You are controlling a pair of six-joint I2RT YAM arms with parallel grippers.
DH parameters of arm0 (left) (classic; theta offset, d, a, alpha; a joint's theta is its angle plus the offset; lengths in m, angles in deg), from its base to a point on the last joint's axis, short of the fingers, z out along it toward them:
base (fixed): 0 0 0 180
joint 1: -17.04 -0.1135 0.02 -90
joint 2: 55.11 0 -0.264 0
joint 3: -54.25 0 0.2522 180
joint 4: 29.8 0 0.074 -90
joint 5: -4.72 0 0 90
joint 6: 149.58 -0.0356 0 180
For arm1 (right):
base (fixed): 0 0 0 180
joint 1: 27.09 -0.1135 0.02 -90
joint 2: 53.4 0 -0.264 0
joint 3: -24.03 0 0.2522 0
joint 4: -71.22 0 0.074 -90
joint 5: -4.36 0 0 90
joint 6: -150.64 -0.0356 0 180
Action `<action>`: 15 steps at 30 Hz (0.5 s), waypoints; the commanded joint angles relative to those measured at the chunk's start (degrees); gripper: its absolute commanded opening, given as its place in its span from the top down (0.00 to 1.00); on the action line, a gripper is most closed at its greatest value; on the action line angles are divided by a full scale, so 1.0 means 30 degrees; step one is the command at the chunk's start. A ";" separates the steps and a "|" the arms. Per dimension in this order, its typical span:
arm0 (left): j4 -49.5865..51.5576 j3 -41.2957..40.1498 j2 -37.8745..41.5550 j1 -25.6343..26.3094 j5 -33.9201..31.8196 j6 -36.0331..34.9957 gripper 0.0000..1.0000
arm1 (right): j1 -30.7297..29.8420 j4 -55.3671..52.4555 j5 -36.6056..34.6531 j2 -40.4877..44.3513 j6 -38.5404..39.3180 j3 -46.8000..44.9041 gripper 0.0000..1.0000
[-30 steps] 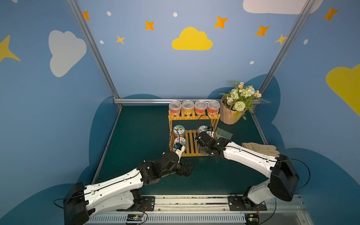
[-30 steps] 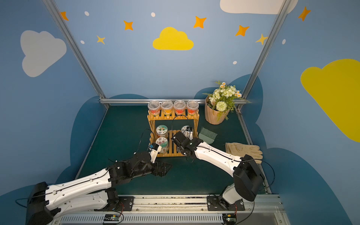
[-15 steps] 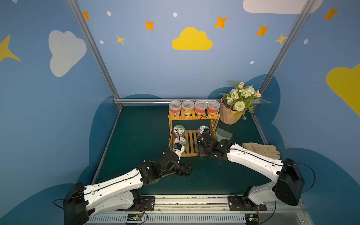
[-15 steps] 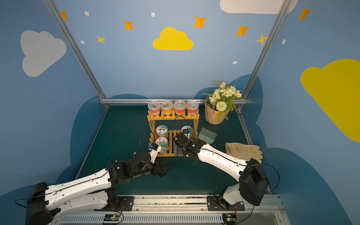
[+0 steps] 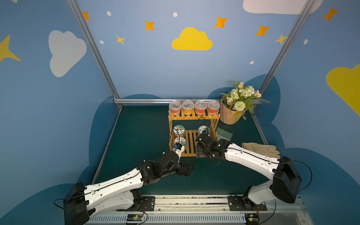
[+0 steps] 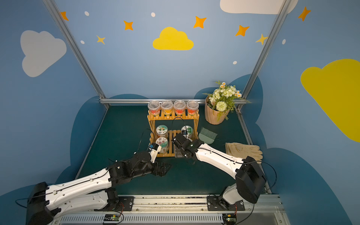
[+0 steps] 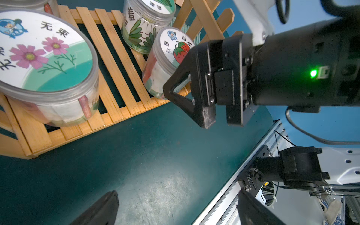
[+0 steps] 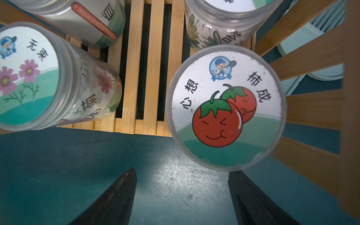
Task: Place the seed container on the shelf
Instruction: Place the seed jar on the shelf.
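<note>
Nearest us, the left gripper (image 7: pixel 178 194) hangs over the mat (image 7: pixel 136 155), jaws apart and empty. Just beyond, the right gripper (image 8: pixel 182 172) is spread too, with nothing between its jaws. The tomato-lidded seed container (image 8: pixel 226 109) stands just past its tips, on the lower tier of the shelf (image 5: pixel 191 142) at the near right corner. Back straight out now, jaws wide, don't clip that lid! Against a second ago, hardly a change: both arms sit much where they were.

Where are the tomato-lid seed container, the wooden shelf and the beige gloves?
tomato-lid seed container (image 8: pixel 226 109): right wrist view, centre of its round lid.
wooden shelf (image 5: pixel 184 117): in a top view, front slat of its upper tier.
beige gloves (image 5: pixel 260 150): in a top view, middle of the pair.
</note>
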 commanded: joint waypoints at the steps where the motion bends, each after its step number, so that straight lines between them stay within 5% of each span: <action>1: -0.0261 0.0605 -0.0230 -0.0145 0.0262 -0.0268 0.00 | 0.0013 0.0149 -0.0742 -0.0207 -0.0078 0.0145 0.20; 15: 0.0423 0.0330 0.0470 -0.0940 0.0447 -0.0316 0.00 | 0.0043 -0.0034 -0.1042 -0.0412 0.0230 0.0162 0.20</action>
